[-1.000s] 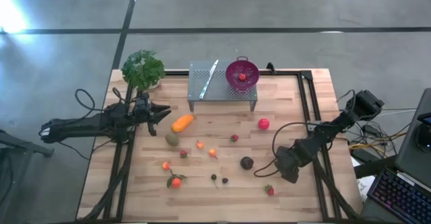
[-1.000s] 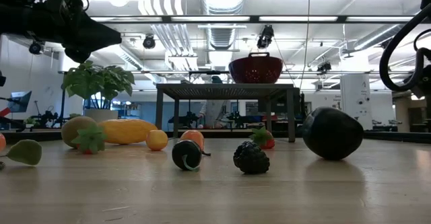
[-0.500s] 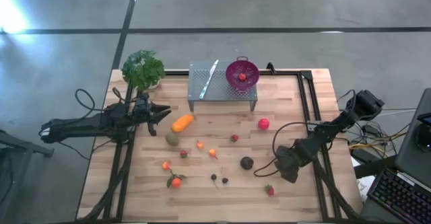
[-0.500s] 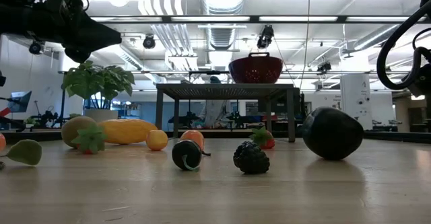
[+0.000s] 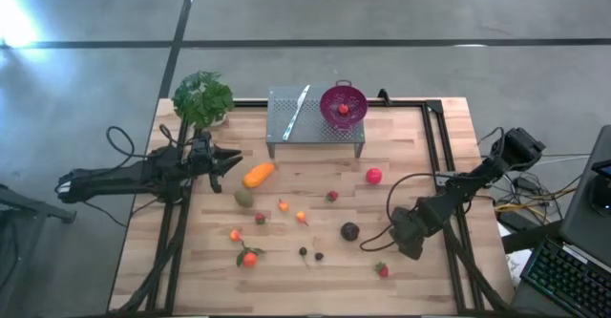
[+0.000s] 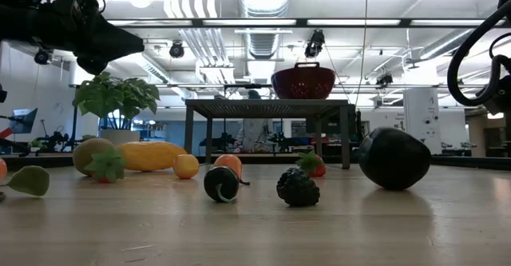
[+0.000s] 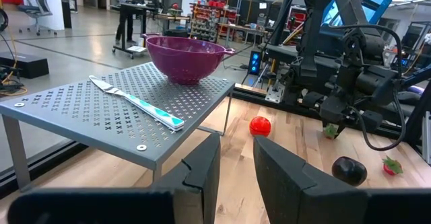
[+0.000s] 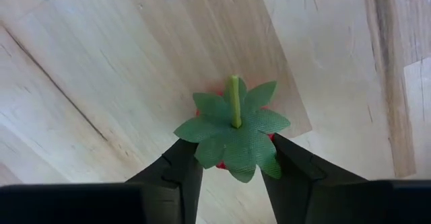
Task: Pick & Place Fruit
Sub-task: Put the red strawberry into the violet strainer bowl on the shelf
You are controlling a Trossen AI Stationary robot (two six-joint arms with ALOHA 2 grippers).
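Toy fruits lie scattered on the wooden table: an elongated orange one (image 5: 258, 175), an olive-green one (image 5: 244, 198), a red ball (image 5: 373, 176), a dark purple ball (image 5: 350, 231), a strawberry (image 5: 382, 269) and several tiny pieces. My left gripper (image 5: 227, 160) hovers open beside the orange fruit, on its left. My right gripper (image 5: 406, 240) is near the table's right edge, down at the table and shut on a small strawberry (image 8: 232, 126) with a green leafy cap. One red piece (image 5: 344, 110) sits inside the purple colander. My right gripper pinches the small strawberry between its two fingers (image 8: 182, 163), one on each side of the red body (image 8: 217, 163) just under the leaf cap. The fingers point down from above. The strawberry (image 7: 330, 130) is on the table, stem toward the wrist camera.
The purple colander (image 5: 343, 103) and a knife (image 5: 296, 108) rest on a grey perforated stand (image 5: 286, 127) at the table's far edge. A leafy green plant (image 5: 202, 98) stands at the far left corner. Black frame rails run along both sides.
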